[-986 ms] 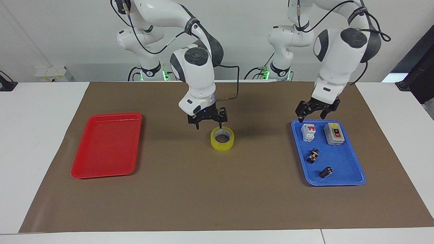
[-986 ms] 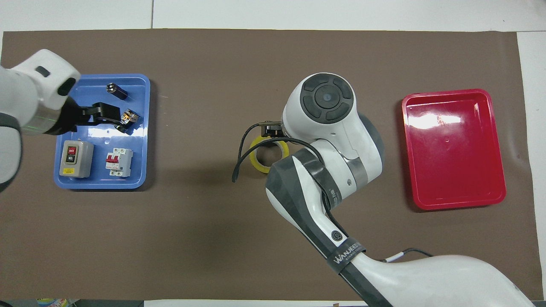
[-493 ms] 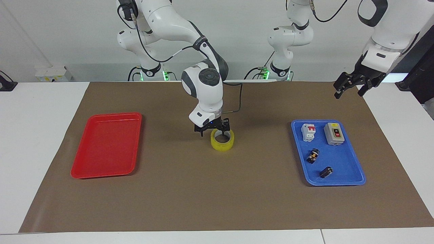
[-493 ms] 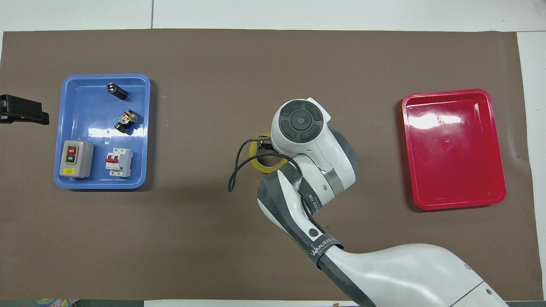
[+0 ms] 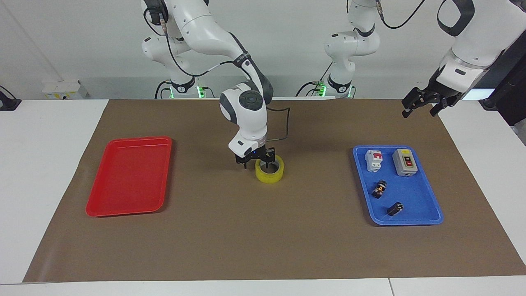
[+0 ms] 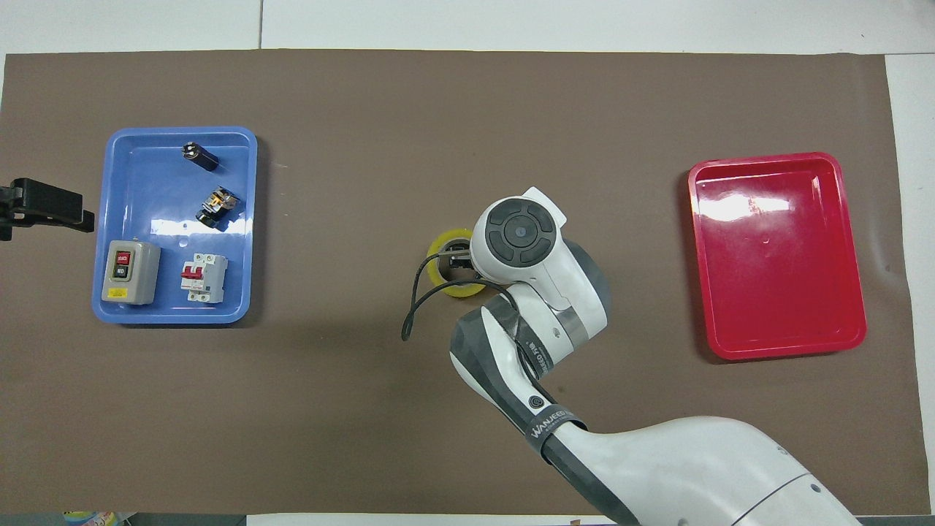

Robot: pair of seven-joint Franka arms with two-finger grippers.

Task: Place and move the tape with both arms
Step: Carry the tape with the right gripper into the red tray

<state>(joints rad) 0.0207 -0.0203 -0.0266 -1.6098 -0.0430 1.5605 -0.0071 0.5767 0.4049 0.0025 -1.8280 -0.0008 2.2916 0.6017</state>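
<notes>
Reaching steeply down mid-table, the right gripper (image 5: 257, 160) straddles the tape's (image 5: 269, 172) wall, grip uncertain; the left gripper (image 5: 423, 102) hangs released, raised near the blue tray (image 5: 427, 216).

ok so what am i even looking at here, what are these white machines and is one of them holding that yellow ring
These are two robot arms bolted at one end of a table, each ending in a black two-finger gripper. One picture is taken from across the table, facing the arms; the other looks down from above their own end, so the sides are swapped between them.

On the brown mat lie a red tray, which looks empty, the yellow roll of tape in the middle, and a blue tray with four small electrical parts in it.

The right gripper is down at the tape, one finger inside the ring and one outside, straddling its wall. The roll sits on the mat; whether it is gripped cannot be told. The left gripper waits in the air, open and holding nothing, over the mat's edge near the blue tray.
</notes>
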